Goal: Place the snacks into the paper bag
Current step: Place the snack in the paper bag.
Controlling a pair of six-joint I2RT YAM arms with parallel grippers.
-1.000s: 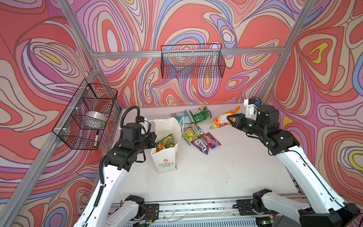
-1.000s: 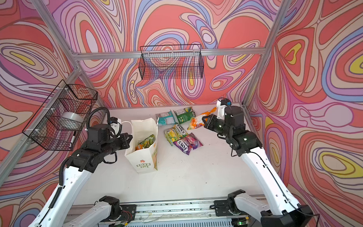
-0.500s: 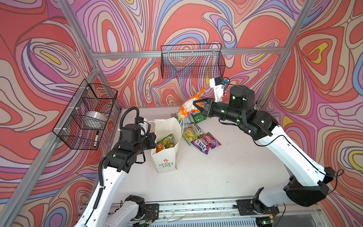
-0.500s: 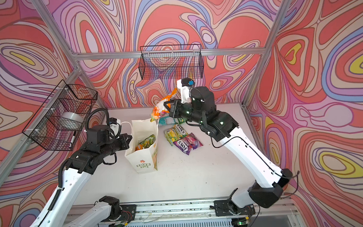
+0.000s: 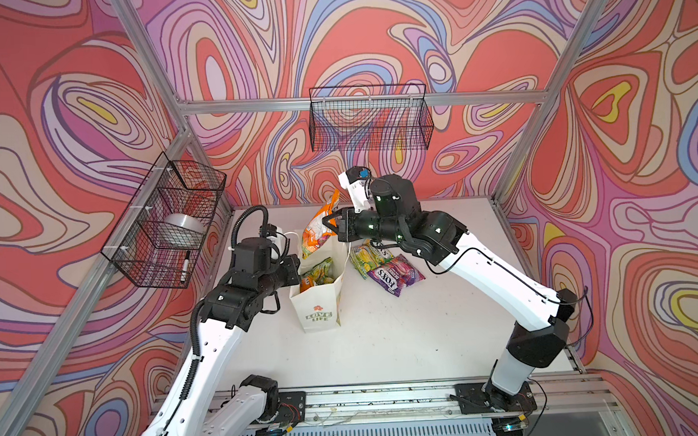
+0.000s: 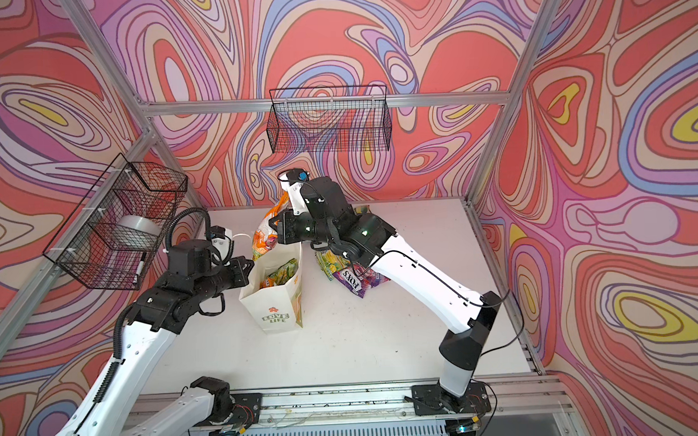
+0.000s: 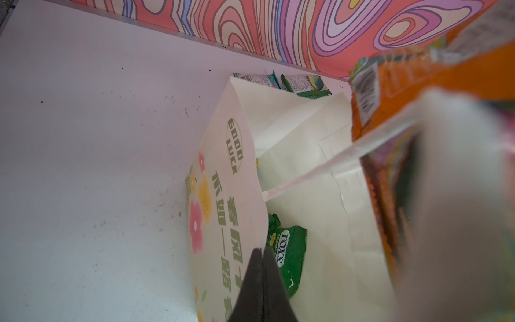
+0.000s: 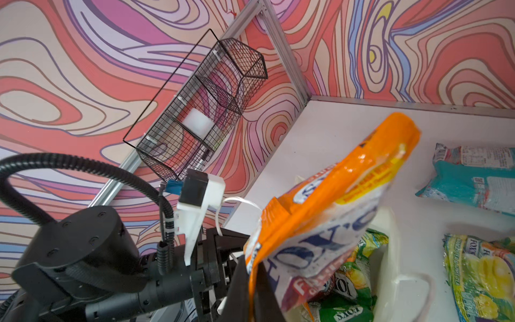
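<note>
Above paper bag (image 5: 316, 304) mouth, right gripper (image 5: 333, 226) clamped orange packet (image 5: 316, 236); left gripper (image 7: 260, 255) pinched bag rim. Tall packet could snag rim, tipping bag.

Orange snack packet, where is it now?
In both top views, the orange packet hangs in the shut right gripper just over the open mouth of the paper bag, left of table centre.
</note>
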